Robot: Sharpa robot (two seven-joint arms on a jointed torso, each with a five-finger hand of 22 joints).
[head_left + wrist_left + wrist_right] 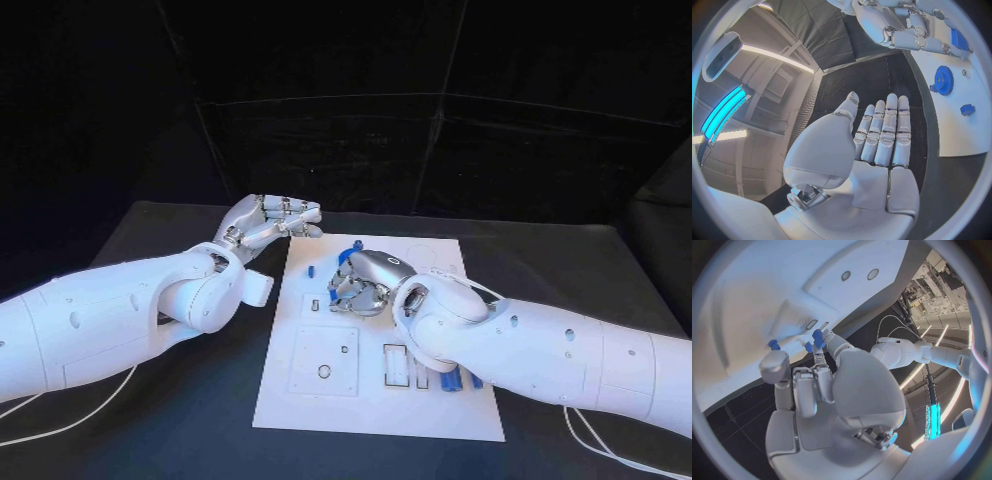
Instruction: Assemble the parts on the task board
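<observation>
Right wrist view: my right hand [817,385] is over the task board [754,295], fingertips pinching a small blue part [817,337] well above the white surface. My left hand [870,145] is held open and empty off the board's far corner, so the right is nearer.

Black table [173,400] before dark curtained backdrop [433,100]; bright ceiling strip lights [723,115].
</observation>
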